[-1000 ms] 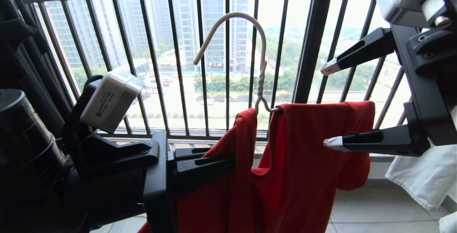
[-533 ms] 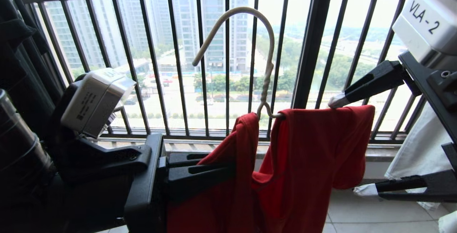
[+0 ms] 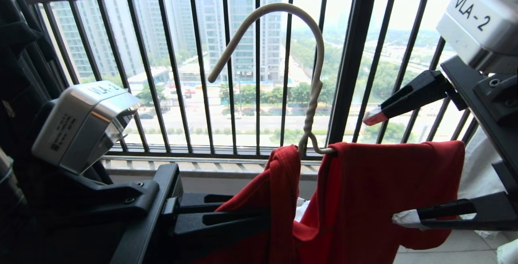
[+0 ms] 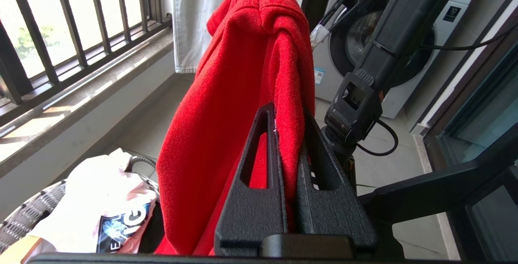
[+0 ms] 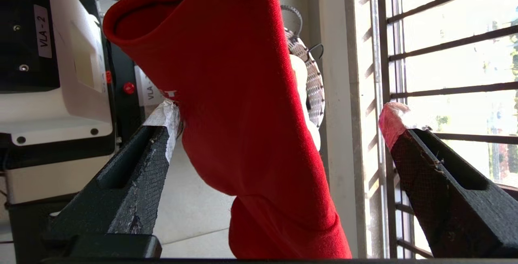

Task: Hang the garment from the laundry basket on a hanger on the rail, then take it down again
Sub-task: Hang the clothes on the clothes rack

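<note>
Before window bars, hanger [image 3: 311,106] hook upright, opening leftward.

"VLA - 2" printed in black on right wrist camera housing [image 3: 477,21], at two o'clock in head view. Same label, partly legible, on left wrist camera housing [image 3: 83,124] at nine o'clock. "VLA - 2" sticker on white robot body [image 5: 42,31]. Washing machine sticker [image 4: 450,13] unreadable.

The garment [image 3: 364,199] hangs on the hanger [image 3: 311,106] before the window railing [image 3: 174,73].

right hand [image 3: 380,169] dropped
</note>
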Robot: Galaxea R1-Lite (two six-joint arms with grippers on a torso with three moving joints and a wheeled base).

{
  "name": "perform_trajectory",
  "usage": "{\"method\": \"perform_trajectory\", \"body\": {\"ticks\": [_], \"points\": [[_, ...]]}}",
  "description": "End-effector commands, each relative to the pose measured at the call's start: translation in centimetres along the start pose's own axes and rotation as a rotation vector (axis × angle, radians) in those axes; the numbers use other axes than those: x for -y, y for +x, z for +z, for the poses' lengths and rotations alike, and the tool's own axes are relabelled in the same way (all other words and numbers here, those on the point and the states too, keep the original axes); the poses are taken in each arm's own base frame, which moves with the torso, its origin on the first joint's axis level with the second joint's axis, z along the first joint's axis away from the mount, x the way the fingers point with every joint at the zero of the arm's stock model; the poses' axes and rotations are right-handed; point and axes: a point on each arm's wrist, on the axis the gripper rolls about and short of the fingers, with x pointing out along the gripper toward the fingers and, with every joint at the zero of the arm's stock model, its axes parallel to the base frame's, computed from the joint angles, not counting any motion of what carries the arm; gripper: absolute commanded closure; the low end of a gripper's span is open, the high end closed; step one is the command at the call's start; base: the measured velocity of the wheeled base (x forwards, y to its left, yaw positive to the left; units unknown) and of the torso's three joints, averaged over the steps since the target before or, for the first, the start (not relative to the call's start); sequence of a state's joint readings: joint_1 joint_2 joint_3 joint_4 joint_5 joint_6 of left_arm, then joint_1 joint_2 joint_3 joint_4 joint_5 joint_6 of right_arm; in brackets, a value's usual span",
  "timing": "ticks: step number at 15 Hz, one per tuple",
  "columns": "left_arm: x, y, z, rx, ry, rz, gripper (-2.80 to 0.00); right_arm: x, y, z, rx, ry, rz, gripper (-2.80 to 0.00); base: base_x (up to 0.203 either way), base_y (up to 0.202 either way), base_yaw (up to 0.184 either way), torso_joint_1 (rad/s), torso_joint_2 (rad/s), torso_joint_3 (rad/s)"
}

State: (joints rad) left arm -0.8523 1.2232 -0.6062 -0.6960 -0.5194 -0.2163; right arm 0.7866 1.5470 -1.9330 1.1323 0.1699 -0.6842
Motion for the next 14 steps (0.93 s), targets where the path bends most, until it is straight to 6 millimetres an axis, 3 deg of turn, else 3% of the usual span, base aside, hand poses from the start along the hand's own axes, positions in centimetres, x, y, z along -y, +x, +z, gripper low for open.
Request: {"method": "perform_trajectory", "body": {"ticks": [1,14], "points": [[0.4,-0.5,0.4,0.023,0.012,-0.011,0.0,0.0,0.5,0.0,0.004,0.032,0.04,-2.8,0.0,0.0,0.0,0.0,0.0,0.0],[1.6,-1.6,1.5,0.077,0.014,-0.04,0.0,0.4,1.5,0.6,0.07,0.07,0.113,-2.8,0.0,0.0,0.0,0.0,0.0,0.0]]}}
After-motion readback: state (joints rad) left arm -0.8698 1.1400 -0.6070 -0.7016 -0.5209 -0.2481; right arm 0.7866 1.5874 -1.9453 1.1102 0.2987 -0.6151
